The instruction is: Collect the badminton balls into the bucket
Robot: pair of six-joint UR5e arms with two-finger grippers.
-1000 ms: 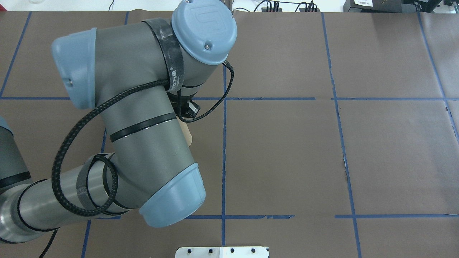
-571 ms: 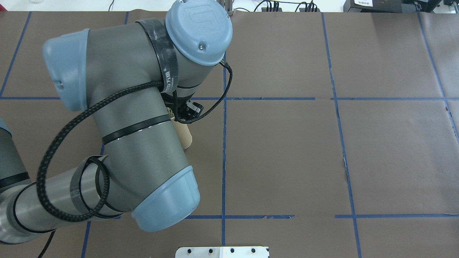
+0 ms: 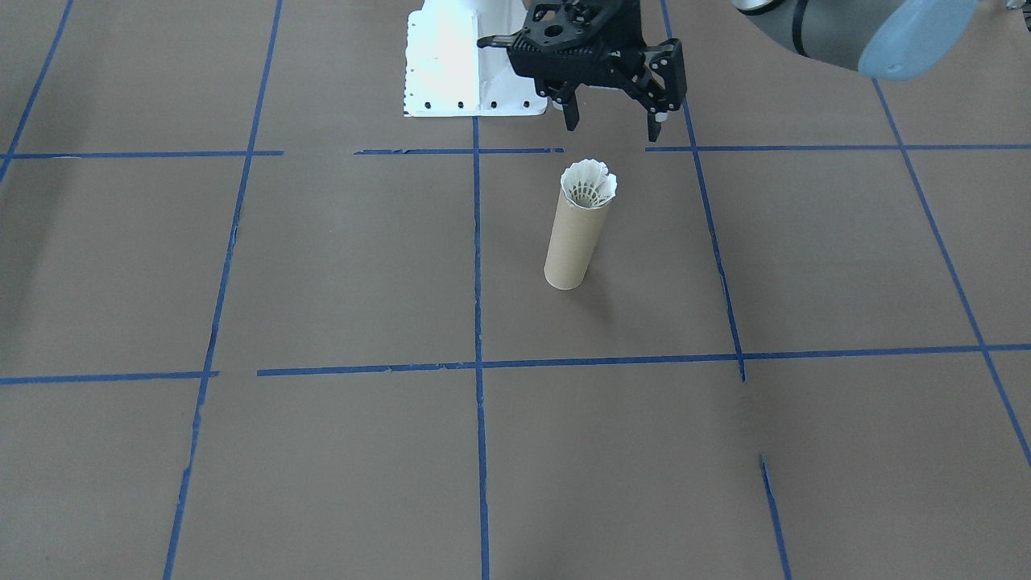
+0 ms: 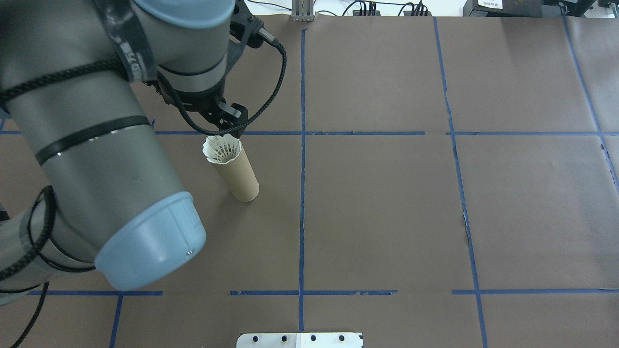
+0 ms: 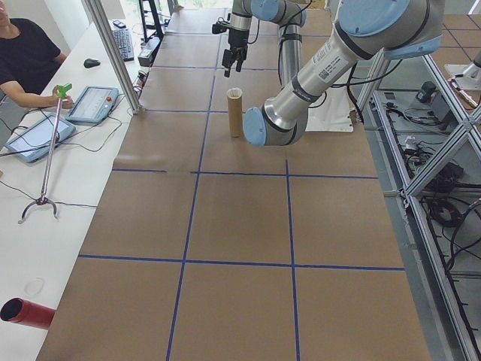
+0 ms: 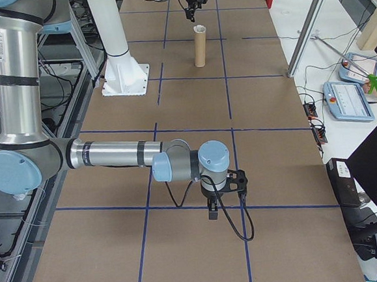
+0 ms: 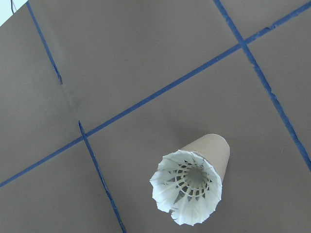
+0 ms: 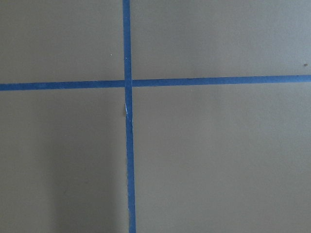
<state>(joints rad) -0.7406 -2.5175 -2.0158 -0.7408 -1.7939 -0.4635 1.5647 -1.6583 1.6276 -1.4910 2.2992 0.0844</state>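
The bucket [image 3: 573,238] is a brown cardboard tube standing upright on the table, also visible in the overhead view [image 4: 240,180]. A white feather badminton ball [image 3: 589,184] sits skirt-up in its mouth, with the feathers flaring over the rim [image 4: 222,149] [image 7: 187,188]. My left gripper [image 3: 614,122] hangs open a little above and behind the tube top, and nothing is between its fingers. My right gripper [image 6: 215,212] is low over the table far from the tube, and I cannot tell if it is open or shut. The right wrist view shows only bare table.
The white base plate [image 3: 451,64] lies just behind the tube, near my left gripper. Blue tape lines [image 4: 302,193] grid the brown table cover. A person [image 5: 22,60] sits at a side table with tablets. A red tube [image 5: 26,312] lies off the table's edge.
My left arm has risen and swung toward the overhead view's left. This uncovers the tube top, where the shuttlecock now shows. The tube has not moved.
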